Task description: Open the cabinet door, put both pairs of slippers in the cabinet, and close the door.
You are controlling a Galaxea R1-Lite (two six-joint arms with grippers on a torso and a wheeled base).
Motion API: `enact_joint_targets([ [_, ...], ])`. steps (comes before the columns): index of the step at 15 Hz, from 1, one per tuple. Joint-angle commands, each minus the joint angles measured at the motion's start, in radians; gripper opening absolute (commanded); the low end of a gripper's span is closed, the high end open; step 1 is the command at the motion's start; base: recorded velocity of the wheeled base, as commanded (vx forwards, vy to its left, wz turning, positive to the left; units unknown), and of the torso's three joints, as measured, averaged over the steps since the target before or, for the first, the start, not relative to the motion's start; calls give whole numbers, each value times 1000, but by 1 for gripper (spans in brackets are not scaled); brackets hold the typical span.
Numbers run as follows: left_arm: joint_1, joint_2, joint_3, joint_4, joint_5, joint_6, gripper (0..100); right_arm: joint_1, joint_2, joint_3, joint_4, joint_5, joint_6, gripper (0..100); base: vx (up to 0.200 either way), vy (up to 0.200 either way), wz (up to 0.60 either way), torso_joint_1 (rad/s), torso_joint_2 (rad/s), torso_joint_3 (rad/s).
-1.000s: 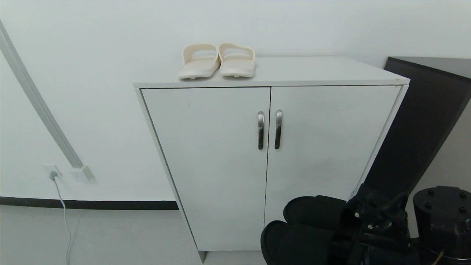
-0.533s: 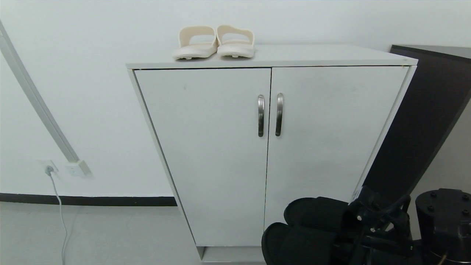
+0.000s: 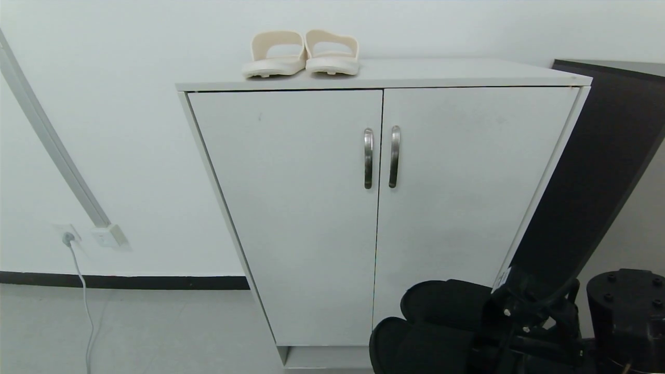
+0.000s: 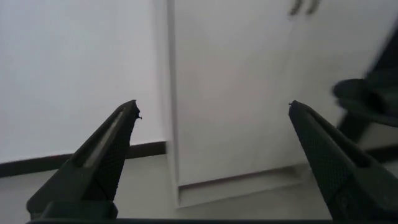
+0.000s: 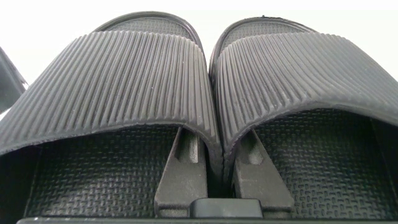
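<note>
Currently two pairs of slippers: the black pair (image 3: 441, 309) is pinched by its inner edges between the right gripper (image 5: 217, 158)'s closed fingers (image 5: 181, 171); the beige pair (image 3: 301, 52) sits atop the cabinet (image 3: 291, 218), well above them. Its two doors are closed. The left gripper (image 4: 214, 107) gapes wide, holding nothing.

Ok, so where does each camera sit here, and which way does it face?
Head view: on the robot's head, looking forward and down at the shut cabinet with cream slippers on top; low on the right, the right gripper holds black slippers.
Left wrist view: on the left wrist, facing the cabinet's lower front between the fingers of the open left gripper.
Right wrist view: on the right wrist, looking along the right gripper, which pinches the black slippers' adjoining sides.
Shared: head and left wrist views both show cabinet and black slippers.
</note>
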Motion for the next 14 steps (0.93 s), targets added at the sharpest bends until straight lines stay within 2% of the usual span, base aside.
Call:
enact_joint_targets([
  [1,-27,289,-120,-26,-178,-1,100,6,0,11,-1,0,-10,0,0,0,0,0,0,0],
  [2,-27,366,-146,-43,-225,5,100,6,3,11,-2,0,-18,0,0,0,0,0,0,0],
  [3,-29,497,-174,-118,-290,8,100,9,7,9,-6,0,-21,0,0,0,0,0,0,0],
  [5,-39,678,-190,-326,-377,7,100,9,6,11,-6,0,-21,0,0,0,0,0,0,0],
  [7,-124,843,-223,-499,-385,5,100,9,6,11,-6,-2,-21,0,0,0,0,0,0,0],
  [8,-167,925,-273,-569,-377,5,100,9,6,11,-6,0,-21,0,0,0,0,0,0,0],
  [11,-294,1050,-440,-609,-371,-9,100,8,7,9,-13,0,-20,0,0,0,0,0,0,0],
  [14,-441,1118,-540,-609,-373,-101,100,8,23,9,-21,0,-20,0,0,0,0,0,0,0],
])
